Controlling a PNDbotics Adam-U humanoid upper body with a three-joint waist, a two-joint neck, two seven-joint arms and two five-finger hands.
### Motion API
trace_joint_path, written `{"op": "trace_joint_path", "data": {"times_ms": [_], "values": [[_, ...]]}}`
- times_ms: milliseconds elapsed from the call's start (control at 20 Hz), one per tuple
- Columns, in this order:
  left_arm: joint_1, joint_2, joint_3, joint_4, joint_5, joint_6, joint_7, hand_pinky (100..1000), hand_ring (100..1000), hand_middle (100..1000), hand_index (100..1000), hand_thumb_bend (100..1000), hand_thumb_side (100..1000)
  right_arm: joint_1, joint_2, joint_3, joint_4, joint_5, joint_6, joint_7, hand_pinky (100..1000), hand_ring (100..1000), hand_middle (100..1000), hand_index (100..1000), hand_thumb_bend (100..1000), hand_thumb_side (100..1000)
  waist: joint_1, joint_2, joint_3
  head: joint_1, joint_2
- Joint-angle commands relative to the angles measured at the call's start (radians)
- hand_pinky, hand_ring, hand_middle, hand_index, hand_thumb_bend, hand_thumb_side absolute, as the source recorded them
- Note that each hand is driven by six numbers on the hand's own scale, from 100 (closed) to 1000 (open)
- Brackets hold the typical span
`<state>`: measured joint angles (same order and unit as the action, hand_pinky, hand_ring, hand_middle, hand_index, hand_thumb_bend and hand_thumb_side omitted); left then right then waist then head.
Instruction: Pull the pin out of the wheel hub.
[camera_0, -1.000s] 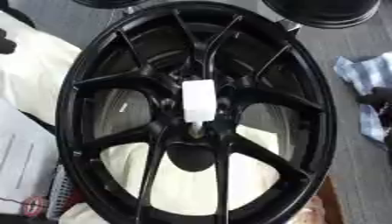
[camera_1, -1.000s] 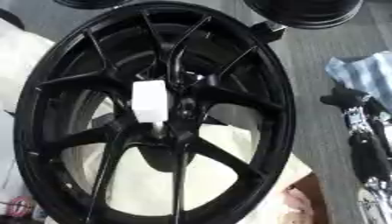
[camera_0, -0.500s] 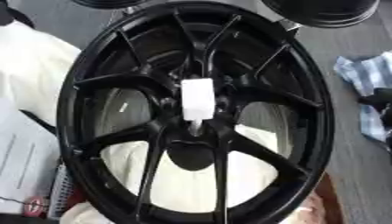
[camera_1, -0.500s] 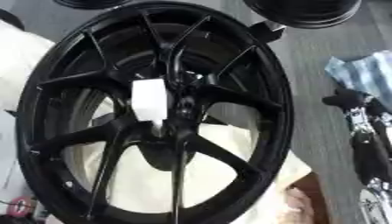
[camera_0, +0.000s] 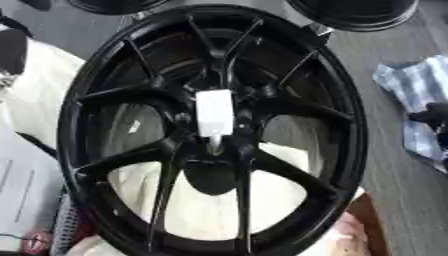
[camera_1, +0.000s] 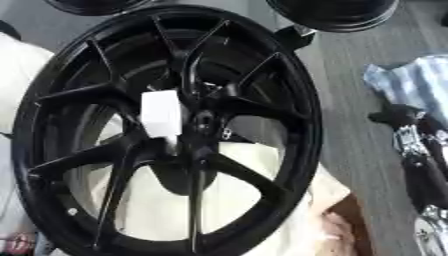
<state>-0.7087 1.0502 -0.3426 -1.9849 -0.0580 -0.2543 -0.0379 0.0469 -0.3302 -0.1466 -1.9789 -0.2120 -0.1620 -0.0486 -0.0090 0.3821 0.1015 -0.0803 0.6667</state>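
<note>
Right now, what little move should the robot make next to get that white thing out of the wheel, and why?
Probably bring the left hand in from the left edge toward the white pin. The pin sits in the centre of the black wheel, and nothing touches it.

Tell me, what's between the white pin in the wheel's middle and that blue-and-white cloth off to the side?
In the left eye view, going from the pin toward the cloth: black spokes, the wheel's rim, then a stretch of bare grey floor.
</note>
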Motion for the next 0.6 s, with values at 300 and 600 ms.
{"op": "trace_joint_path", "data": {"times_ms": [300, 600], "values": [[-0.146, 0.019, -0.16, -0.015, -0.126, 0.057, -0.126, 770, 729, 681, 804, 100, 534, 0.008, -0.026, 0.005, -0.021, 0.01, 0.005, 0.007, 987, 737, 601, 710, 100, 623, 0.007, -0.033, -0.005, 0.009, 0.0], [-0.185, -0.012, -0.202, -0.015, -0.133, 0.142, -0.224, 783, 764, 719, 860, 100, 709, 0.01, -0.025, 0.008, -0.021, 0.013, 0.014, 0.007, 988, 736, 601, 710, 100, 633, 0.011, -0.036, -0.004, 0.008, 0.002]]}}
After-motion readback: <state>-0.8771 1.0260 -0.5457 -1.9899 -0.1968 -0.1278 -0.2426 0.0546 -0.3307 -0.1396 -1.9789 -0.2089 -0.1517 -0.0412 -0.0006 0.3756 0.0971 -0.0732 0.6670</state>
